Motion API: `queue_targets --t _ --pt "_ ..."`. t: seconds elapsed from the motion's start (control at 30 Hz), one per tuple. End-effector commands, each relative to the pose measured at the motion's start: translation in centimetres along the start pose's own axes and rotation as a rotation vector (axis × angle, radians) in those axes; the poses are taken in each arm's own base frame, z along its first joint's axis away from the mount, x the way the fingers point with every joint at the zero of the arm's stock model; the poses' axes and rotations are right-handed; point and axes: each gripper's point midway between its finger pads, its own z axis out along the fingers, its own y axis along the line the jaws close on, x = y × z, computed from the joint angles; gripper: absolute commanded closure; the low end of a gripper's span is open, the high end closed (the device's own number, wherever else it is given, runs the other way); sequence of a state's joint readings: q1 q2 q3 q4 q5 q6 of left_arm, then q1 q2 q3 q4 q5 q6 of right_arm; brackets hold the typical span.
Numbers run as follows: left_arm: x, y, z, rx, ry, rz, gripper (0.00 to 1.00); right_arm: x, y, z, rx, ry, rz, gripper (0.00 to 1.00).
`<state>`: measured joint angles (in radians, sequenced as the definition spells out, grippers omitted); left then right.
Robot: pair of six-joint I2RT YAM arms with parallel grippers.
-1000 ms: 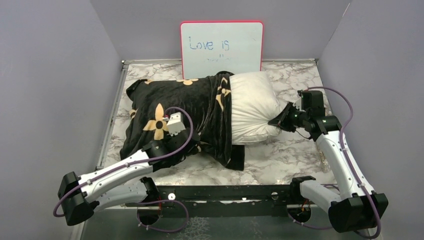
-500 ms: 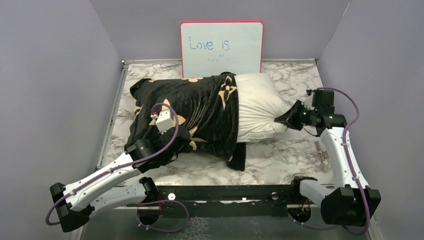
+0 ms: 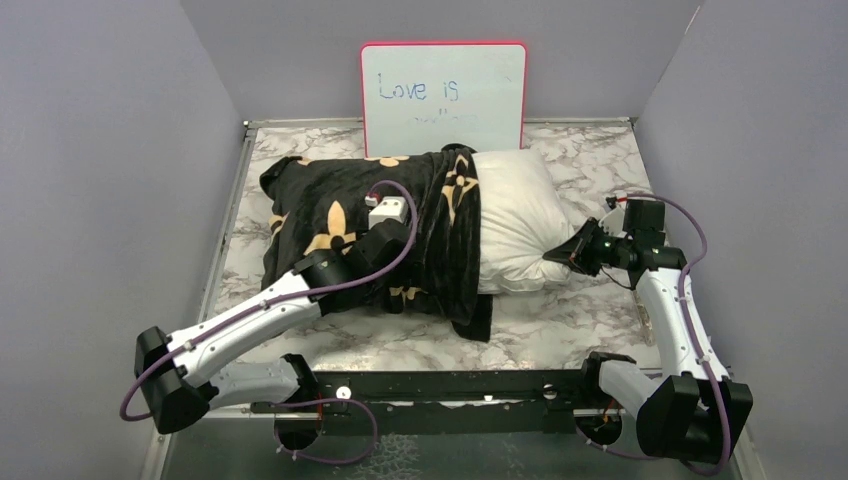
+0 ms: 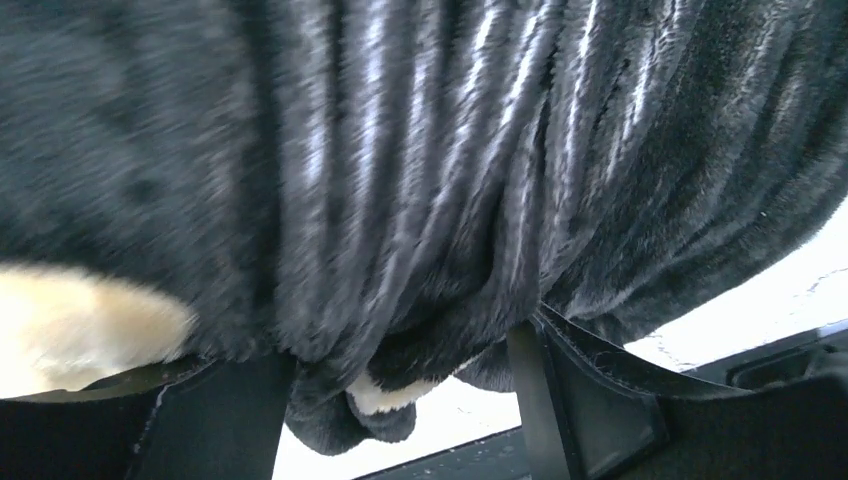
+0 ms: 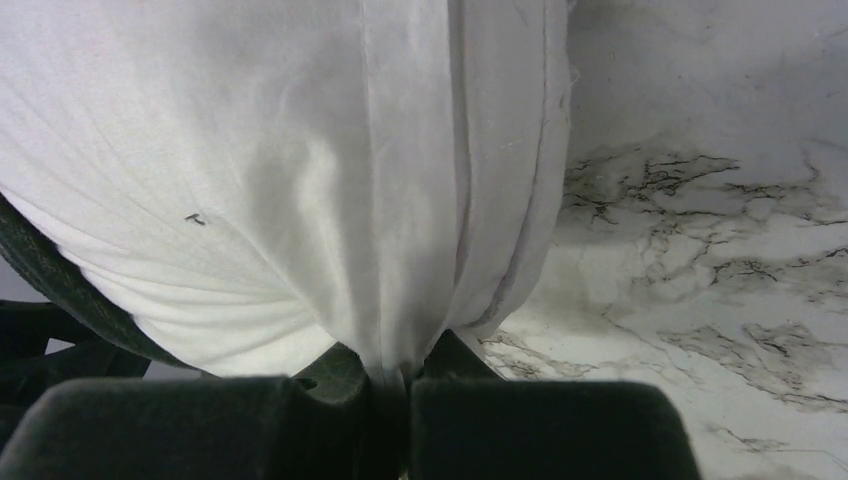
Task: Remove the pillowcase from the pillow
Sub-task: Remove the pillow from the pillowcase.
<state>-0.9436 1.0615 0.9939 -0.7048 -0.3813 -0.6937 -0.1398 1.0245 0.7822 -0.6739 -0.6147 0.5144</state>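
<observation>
The black pillowcase point(image 3: 350, 205) with tan flowers covers the left two thirds of the white pillow point(image 3: 515, 215), whose bare right end sticks out. My left gripper point(image 3: 403, 272) sits at the pillowcase's near edge. Its jaws stand wide apart in the left wrist view point(image 4: 400, 400), with bunched black pillowcase folds point(image 4: 420, 200) hanging loose between the fingers point(image 4: 575, 400). My right gripper point(image 3: 560, 252) is shut on the pillow's right end. The right wrist view shows white pillow cloth point(image 5: 300, 170) pinched between the closed jaws of that gripper point(image 5: 405, 385).
A pink-framed whiteboard point(image 3: 443, 98) leans on the back wall behind the pillow. Marble tabletop point(image 3: 560, 320) shows in front of and to the right of the pillow. A black rail point(image 3: 450, 385) runs along the near edge between the arm bases. Grey walls enclose three sides.
My left gripper has opened, let go of the pillowcase and shifted right along it. The right gripper kept its hold and came down a little.
</observation>
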Motion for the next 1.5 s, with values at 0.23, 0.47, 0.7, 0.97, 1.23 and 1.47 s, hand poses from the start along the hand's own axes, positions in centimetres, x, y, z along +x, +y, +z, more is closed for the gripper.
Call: queue_targets --t 0.23,0.47,0.7,0.97,1.23,1.47 --pt "0.2 2.3 3.8 -0.254 0.038 0.105 0.70 -2.5 -1.4 -1.0 0.131 -0.098 -0.063 1.00" --pt "-1.2 9.8 -2.2 -0.436 -0.130 -0.062 0.97 -3.4 -3.4 -0.9 0.242 -0.130 -0.040 1.00" --pt "0.3 9.7 -3.0 -0.313 -0.119 -0.142 0.84 -3.5 -2.0 -1.2 0.185 -0.131 -0.060 1.00" --pt "-4.9 4.2 -4.2 -0.117 -0.160 -0.093 0.32 -2.9 -0.3 -1.2 0.087 -0.095 -0.079 0.97" --pt "-14.7 -1.0 -7.0 0.002 -0.337 0.145 0.03 -4.1 2.2 -3.2 0.045 -0.149 -0.179 0.80" --pt "-17.6 -1.8 0.9 -0.081 -0.203 0.270 0.01 -4.0 2.4 -4.7 0.073 -0.184 -0.187 0.41"
